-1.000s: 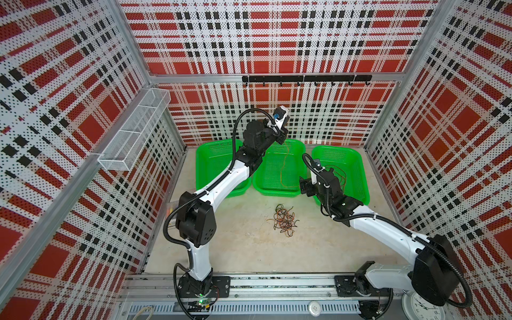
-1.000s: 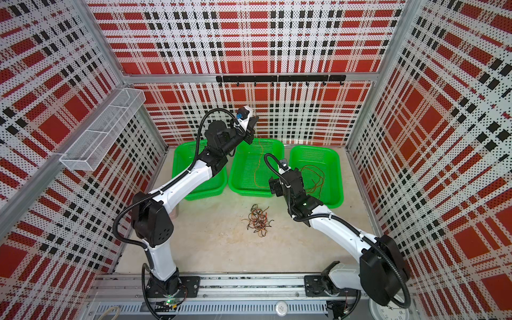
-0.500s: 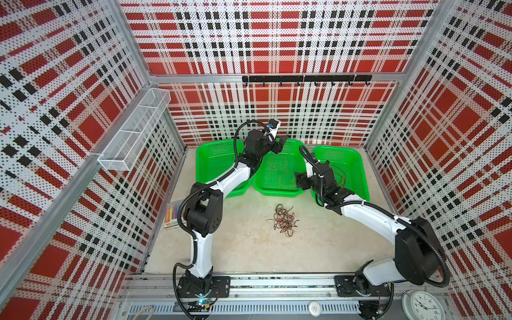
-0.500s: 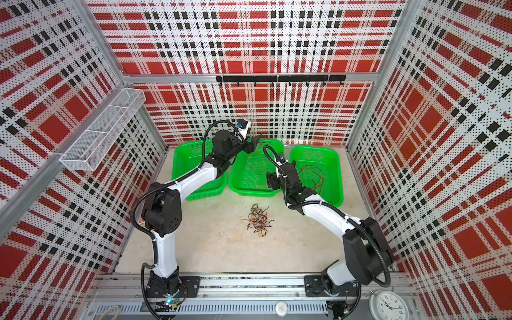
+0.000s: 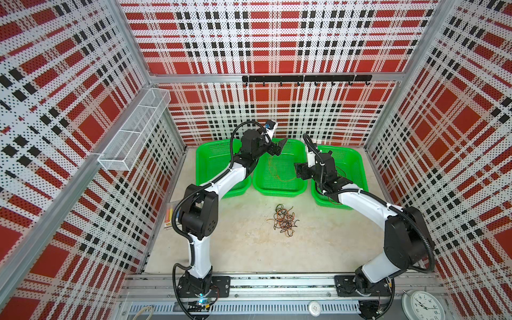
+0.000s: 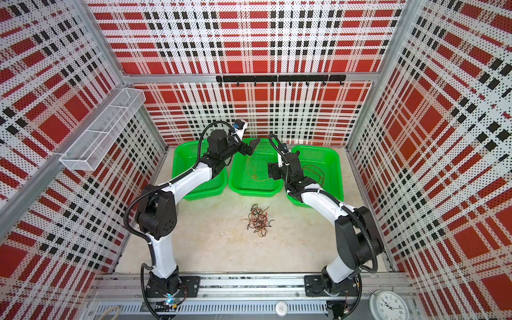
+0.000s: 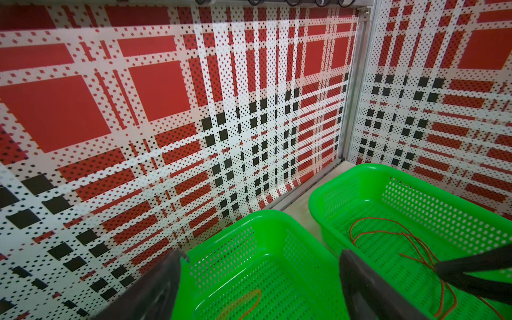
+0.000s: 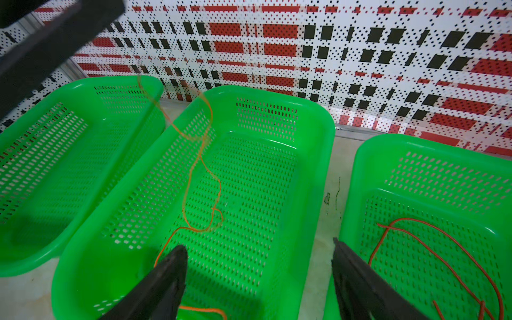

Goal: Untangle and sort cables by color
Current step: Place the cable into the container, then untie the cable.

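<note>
Orange cable [image 8: 184, 205] sits just below wide-open, empty left gripper [image 7: 261, 253]; right gripper [image 8: 257, 245] likewise open.

You've got a wire mesh shelf [image 5: 135, 130] on the plaid wall [image 5: 69, 83], a black hook rail [image 5: 306, 78] out back, and a clock [image 5: 423, 305] in the front corner.

Left arm [image 5: 230, 180] and right arm [image 5: 365, 205]: glossy white link shells are alternating with matte black joint housings [image 5: 198, 219]. A black corrugated hose [image 5: 234, 138] is running along each arm, pinned by thin ties. Each arm is ending in a black rectangular base plate [image 5: 221, 285]. A small white camera block [image 5: 270, 125] with a blue mark is capping the left wrist. Left gripper [image 7: 261, 253] and right gripper [image 8: 257, 245] are showing dull black, wedge-shaped fingers [image 7: 360, 288].
</note>
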Motion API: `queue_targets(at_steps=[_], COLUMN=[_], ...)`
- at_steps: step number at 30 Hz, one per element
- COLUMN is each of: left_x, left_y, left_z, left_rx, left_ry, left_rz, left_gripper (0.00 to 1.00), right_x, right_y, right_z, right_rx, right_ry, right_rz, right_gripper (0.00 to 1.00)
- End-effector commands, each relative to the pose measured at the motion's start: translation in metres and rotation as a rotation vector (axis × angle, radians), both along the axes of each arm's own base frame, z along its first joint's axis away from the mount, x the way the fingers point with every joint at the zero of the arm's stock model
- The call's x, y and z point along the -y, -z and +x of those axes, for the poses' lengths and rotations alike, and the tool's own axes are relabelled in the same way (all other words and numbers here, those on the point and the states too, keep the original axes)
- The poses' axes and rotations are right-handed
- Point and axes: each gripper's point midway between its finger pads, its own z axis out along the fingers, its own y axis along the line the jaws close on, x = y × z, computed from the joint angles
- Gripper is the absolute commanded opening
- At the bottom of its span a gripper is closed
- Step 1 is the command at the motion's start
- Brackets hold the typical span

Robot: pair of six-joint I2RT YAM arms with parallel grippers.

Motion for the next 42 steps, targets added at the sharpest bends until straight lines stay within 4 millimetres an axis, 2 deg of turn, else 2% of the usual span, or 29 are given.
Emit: queue_targets(at_steps=[1, 4, 7, 10, 14, 16, 19, 23, 28, 31, 33, 38, 42], left_x=[0.007, 0.007, 0.010, 0.012, 0.007, 0.004, 0.002, 0.000, -0.006, -0.008, -0.008, -0.004, -0.001], left_y=[0.010, 0.022, 0.026, 0.029, 0.038, 0.045, 0.052, 0.045, 0.026, 0.024, 0.028, 0.059, 0.105], left_z=[-0.001, 0.005, -0.002, -0.028, -0.072, -0.085, -0.086, -0.087, -0.105, -0.121, -0.136, -0.179, -0.214], left_rx=[-0.086, -0.190, -0.202, -0.120, 0.014, 0.052, 0.020, 0.009, 0.049, 0.012, -0.015, -0.102, -0.238], left_ry=[0.096, 0.115, 0.151, 0.209, 0.274, 0.265, 0.241, 0.195, 0.134, 0.125, 0.109, 0.082, 0.068], left_rz=[0.028, 0.053, 0.074, 0.077, 0.054, 0.062, 0.054, 0.034, 0.049, 0.048, 0.069, 0.139, 0.137], left_gripper=[0.92, 0.91, 0.79, 0.73, 0.75, 0.75, 0.71, 0.68, 0.66, 0.53, 0.40, 0.35, 0.34], right_x=[0.001, -0.001, -0.006, -0.010, -0.014, -0.014, -0.012, -0.010, -0.001, 0.005, 0.009, 0.000, -0.009], right_y=[-0.001, -0.003, -0.004, -0.006, -0.012, -0.016, -0.026, -0.038, -0.049, -0.039, -0.032, -0.008, 0.013], right_z=[0.008, 0.011, 0.014, 0.018, 0.020, 0.021, 0.019, 0.010, -0.017, -0.041, -0.061, -0.112, -0.145], right_rx=[-0.007, -0.001, 0.006, 0.008, 0.010, 0.014, 0.035, 0.053, 0.068, 0.040, 0.019, -0.038, -0.091], right_ry=[-0.012, -0.033, -0.060, -0.071, -0.088, -0.088, -0.085, -0.095, -0.106, -0.118, -0.135, -0.214, -0.253], right_rz=[0.024, 0.020, 0.027, 0.037, 0.045, 0.046, 0.055, 0.060, 0.071, 0.068, 0.070, 0.042, 0.054], right_gripper=[0.84, 0.84, 0.84, 0.83, 0.83, 0.83, 0.83, 0.82, 0.79, 0.75, 0.72, 0.57, 0.47])
